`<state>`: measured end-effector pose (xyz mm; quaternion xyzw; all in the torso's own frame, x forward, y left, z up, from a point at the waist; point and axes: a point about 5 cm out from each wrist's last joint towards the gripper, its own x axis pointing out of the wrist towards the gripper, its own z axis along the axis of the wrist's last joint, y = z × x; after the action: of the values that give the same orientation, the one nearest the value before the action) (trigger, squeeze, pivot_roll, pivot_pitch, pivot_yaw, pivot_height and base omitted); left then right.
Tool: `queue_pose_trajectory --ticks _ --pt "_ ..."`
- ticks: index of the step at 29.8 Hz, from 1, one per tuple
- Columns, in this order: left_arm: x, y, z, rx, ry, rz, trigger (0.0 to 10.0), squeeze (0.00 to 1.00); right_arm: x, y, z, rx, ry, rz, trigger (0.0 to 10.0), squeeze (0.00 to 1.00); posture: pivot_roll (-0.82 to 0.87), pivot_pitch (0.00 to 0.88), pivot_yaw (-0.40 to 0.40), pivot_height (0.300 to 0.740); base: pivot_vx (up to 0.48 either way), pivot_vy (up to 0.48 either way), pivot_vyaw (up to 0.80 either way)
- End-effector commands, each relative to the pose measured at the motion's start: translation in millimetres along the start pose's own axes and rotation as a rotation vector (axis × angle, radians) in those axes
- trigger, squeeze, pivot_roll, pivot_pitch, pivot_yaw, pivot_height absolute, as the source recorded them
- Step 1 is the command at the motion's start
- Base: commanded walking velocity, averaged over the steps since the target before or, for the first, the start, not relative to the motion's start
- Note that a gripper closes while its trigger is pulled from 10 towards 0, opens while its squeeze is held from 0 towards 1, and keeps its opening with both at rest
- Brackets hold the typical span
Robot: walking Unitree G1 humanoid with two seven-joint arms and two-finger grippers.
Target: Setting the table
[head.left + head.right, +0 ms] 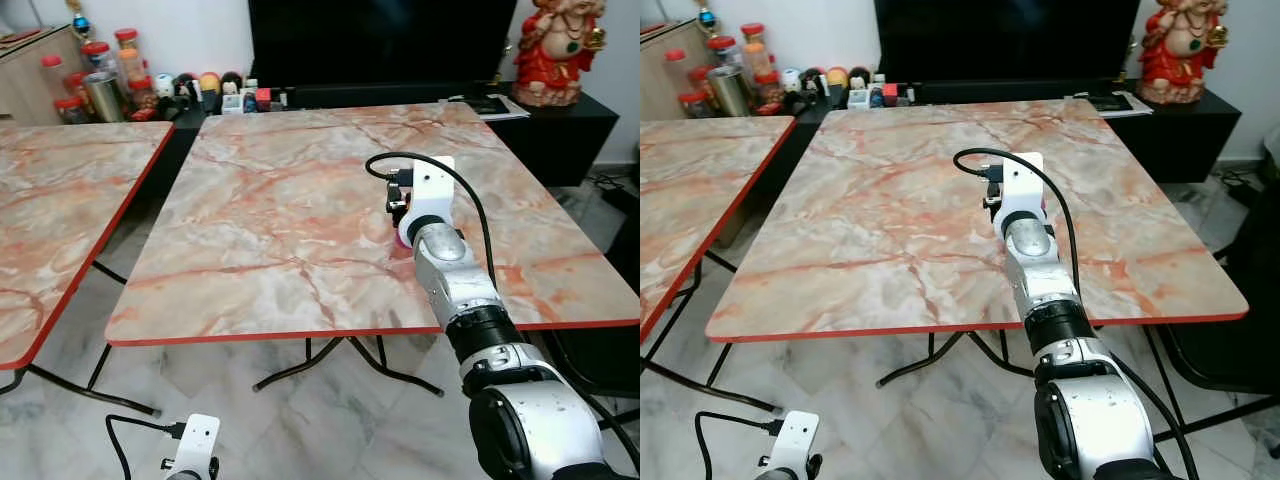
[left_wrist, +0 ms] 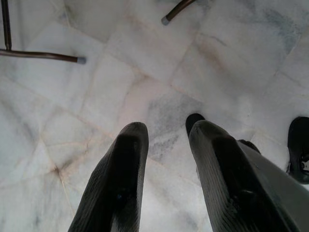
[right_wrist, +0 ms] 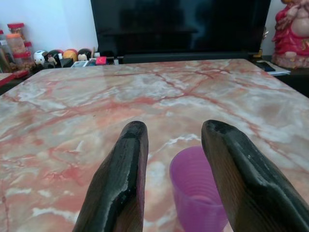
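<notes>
Purple cup (image 3: 198, 191) btwn right claw (image 3: 175, 145) fingers

A purple cup (image 3: 197, 193) stands upright on the table (image 1: 270, 230), mouth up and open. It is translucent plastic with faint ribbing round its inside wall, and the rim is round and even. The table is square, topped in pink-and-cream marble pattern with a red edge band. The cup sits on its right half, toward the near edge. From the head views only a sliver of the cup's pinkish side can be made out.
</notes>
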<state>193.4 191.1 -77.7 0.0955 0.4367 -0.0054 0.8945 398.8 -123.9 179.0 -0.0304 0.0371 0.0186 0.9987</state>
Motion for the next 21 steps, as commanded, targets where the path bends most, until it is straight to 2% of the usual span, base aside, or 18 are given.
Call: queue_pose_trajectory --ticks 1,4,7,9,21 --pt "0.7 1.4 3.2 0.005 -0.006 0.010 10.0 0.00 -0.2 5.0 9.9 -0.017 -0.046 0.020 10.0 0.00 -0.07 0.000 0.022 0.736 0.000 0.000 0.00" --pt "0.8 1.5 3.8 0.003 -0.008 0.011 10.0 0.00 -1.6 9.6 10.4 -0.054 -0.063 0.040 10.0 0.00 -0.07 0.000 0.021 0.736 0.000 0.000 0.00" --pt "0.8 1.1 4.3 0.003 -0.010 0.010 10.0 0.00 -2.9 13.2 9.0 -0.073 -0.069 0.051 10.0 0.00 -0.07 0.000 0.021 0.736 0.000 0.000 0.59" --pt "0.7 0.8 3.6 0.003 -0.009 0.009 10.0 0.00 -3.7 14.3 8.7 -0.061 -0.077 0.055 10.0 0.00 -0.07 0.000 0.021 0.736 0.000 0.000 0.59" --pt "0.8 -0.5 4.3 0.001 -0.012 0.007 10.0 0.00 -6.3 12.6 7.6 -0.014 -0.083 0.027 10.0 0.00 -0.07 0.000 0.022 0.736 0.080 0.000 0.00"
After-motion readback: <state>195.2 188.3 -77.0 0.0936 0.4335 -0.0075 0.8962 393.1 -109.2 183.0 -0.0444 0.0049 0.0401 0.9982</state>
